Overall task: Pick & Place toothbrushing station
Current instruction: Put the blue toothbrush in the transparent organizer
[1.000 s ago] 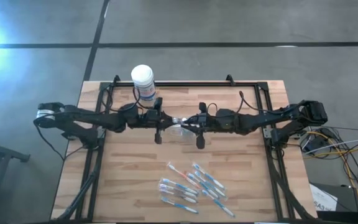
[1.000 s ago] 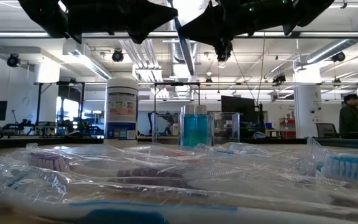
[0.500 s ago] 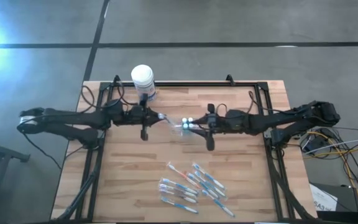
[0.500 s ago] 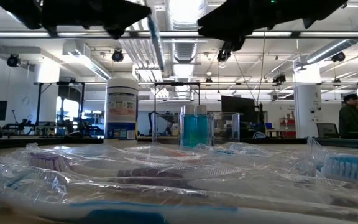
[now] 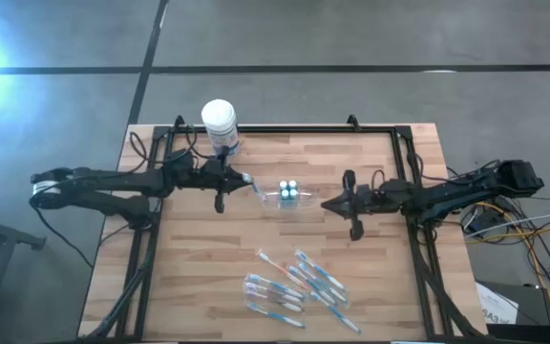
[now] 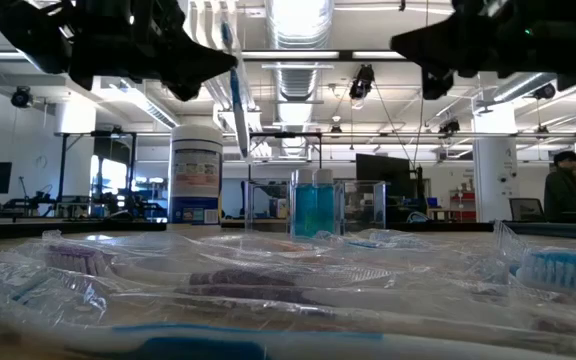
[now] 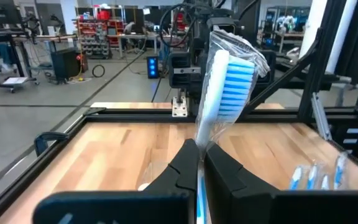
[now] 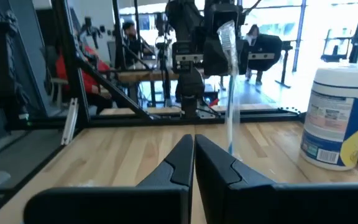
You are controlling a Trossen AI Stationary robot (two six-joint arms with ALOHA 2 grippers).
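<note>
L→R: white-lidded tub [image 5: 220, 124] at far-left edge of table [image 5: 199, 268]. Left gripper [image 5: 240, 181] is above the table, just left of the clear cup [image 5: 287, 196], fingers clamped on a wrapped toothbrush [image 7: 224, 87], bristle end up. Cup sits mid-table w/ white-capped pieces [image 5: 288, 188] inside. Remaining toothbrushes [image 5: 294, 287] lie in a loose pile near the front edge. Right gripper [image 5: 332, 204] is right of the cup, apart from it, fingers together, holding nothing.
</note>
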